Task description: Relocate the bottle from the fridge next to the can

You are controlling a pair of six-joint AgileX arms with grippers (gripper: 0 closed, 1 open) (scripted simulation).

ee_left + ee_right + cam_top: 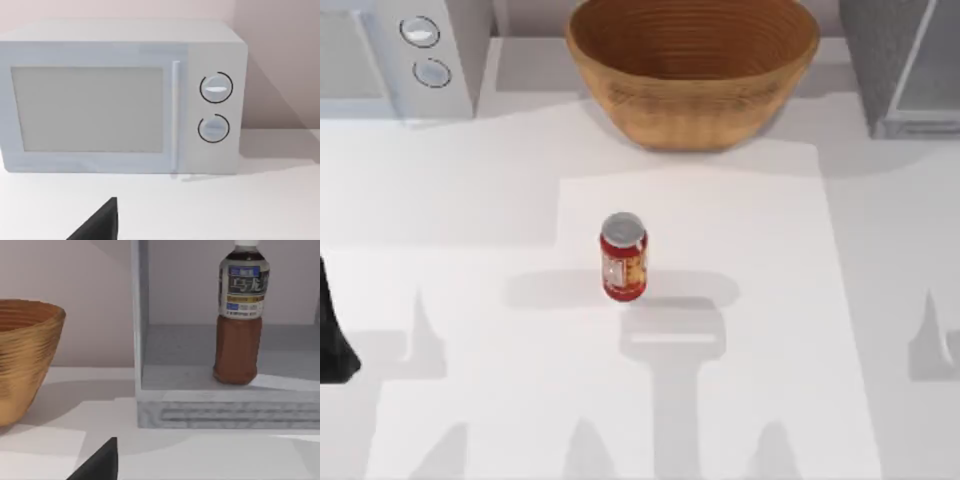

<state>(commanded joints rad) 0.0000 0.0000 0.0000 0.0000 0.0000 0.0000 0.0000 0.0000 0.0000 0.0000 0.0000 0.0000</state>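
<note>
The bottle point(239, 335), dark reddish-brown with a white cap and a grey label, stands upright on the floor of the open fridge point(141, 355). In the top view the fridge point(878, 55) sits at the table's back right corner. The small red can point(623, 258) with a silver top stands upright near the middle of the table. A dark part of my right gripper point(100, 464) shows low in the right wrist view, well short of the fridge and bottle. My left arm point(332, 335) is parked at the table's left edge, and a dark part of its gripper point(100, 224) faces the microwave.
A large wooden bowl point(692, 70) stands at the back centre, left of the fridge and behind the can. A white microwave point(410, 50) with two round knobs fills the back left corner. Open white tabletop point(790, 330) lies around the can.
</note>
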